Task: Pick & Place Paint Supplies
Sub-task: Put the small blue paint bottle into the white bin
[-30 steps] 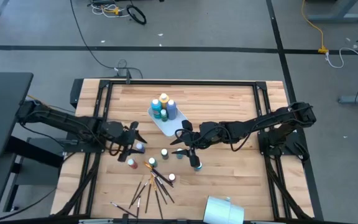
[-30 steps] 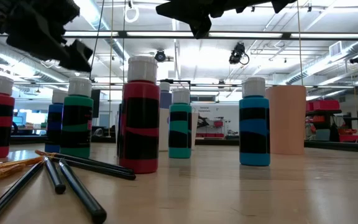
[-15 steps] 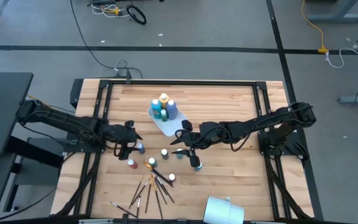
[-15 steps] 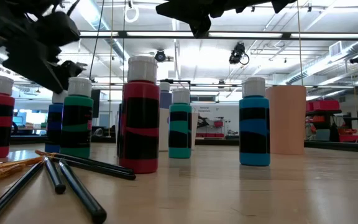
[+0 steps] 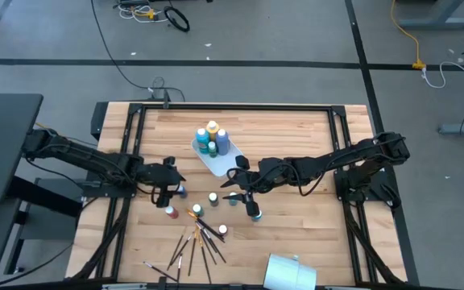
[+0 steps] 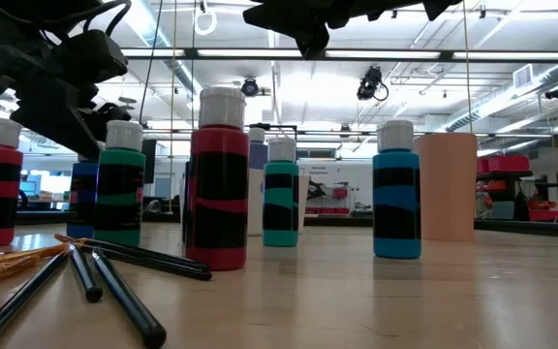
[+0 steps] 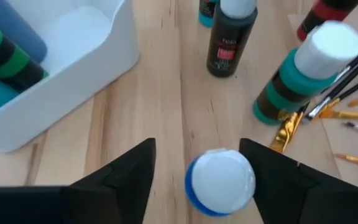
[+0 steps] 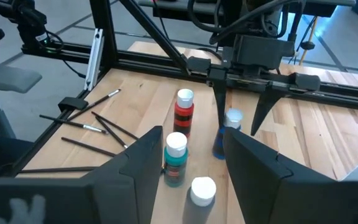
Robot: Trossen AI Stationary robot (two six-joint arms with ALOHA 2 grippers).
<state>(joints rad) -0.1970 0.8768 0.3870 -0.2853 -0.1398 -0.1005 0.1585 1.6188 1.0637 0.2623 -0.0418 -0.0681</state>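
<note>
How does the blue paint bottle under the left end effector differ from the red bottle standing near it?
The blue bottle sits between the open fingers of the left end effector; the red bottle stands free, with nothing around it. The blue bottle's body is blue, the red bottle's is red. Both stand upright on the table with white caps, outside the white tray.

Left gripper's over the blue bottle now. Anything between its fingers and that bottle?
Nothing visible. The left gripper is open right above the blue bottle, one finger on each side of its white cap. The nearest other bottle, green, stands clear.
</note>
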